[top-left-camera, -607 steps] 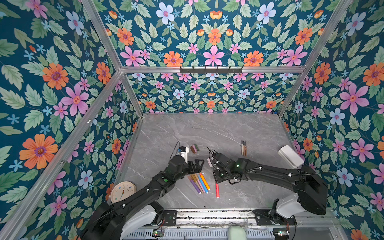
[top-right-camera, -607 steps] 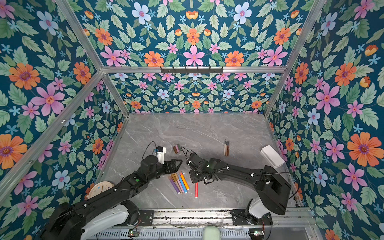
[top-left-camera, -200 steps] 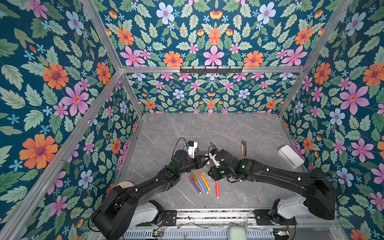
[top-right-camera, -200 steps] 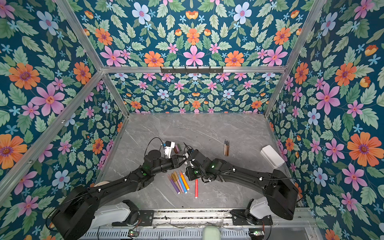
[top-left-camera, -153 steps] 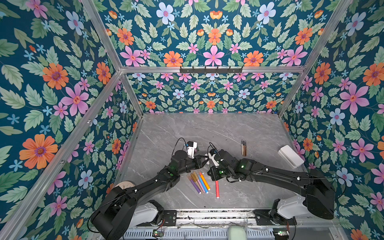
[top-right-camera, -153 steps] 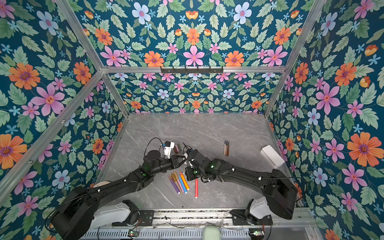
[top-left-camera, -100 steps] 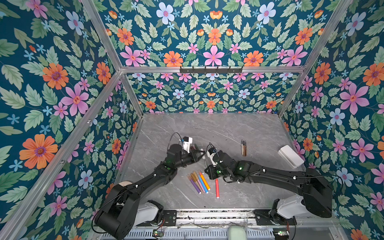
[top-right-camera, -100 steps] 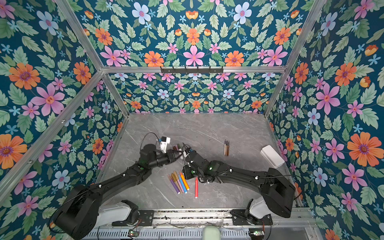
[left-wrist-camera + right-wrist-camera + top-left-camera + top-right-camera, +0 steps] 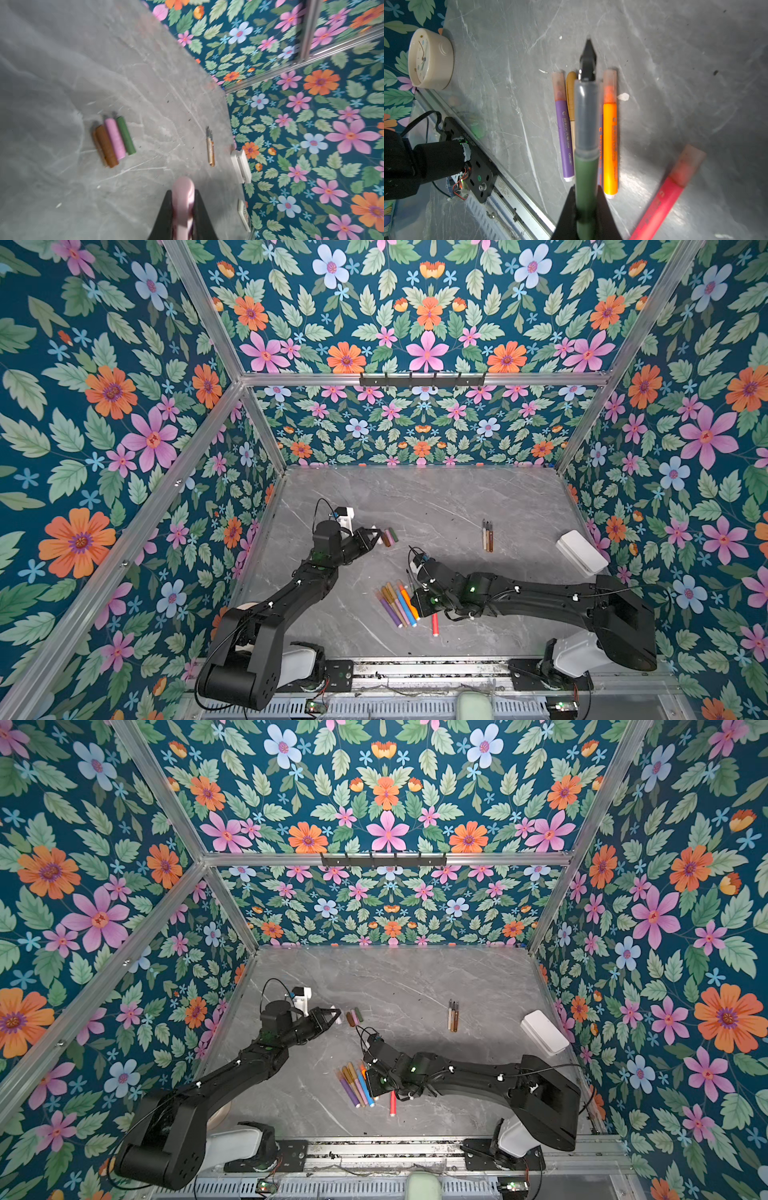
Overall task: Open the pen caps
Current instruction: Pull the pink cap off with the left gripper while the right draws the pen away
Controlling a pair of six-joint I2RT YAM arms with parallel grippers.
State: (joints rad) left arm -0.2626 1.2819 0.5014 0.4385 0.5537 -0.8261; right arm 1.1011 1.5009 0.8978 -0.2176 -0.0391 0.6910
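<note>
The pincers have drawn apart: left pincer (image 9: pixel 184 193) clamps a pale pink cap (image 9: pixel 182 186); right pincer (image 9: pixel 586 188) grips the uncapped green pen (image 9: pixel 586 166), nib pointing forward, parallel to the lying pens (image 9: pixel 610 135).

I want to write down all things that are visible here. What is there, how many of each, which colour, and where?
loose caps: three; brown, pink, green; side by side, left of centre
capped pens: five; purple, two gold-capped, blue, orange; row near the front edge
red pen: one; red; alone beside that row
thin pens: three; brownish; right of centre
white box: one; white; by the right wall
clock: one; cream; front left
table: one; grey marble
left fingers: black; shut on a pale pink cap
right fingers: black; shut on a green pen, nib bare
</note>
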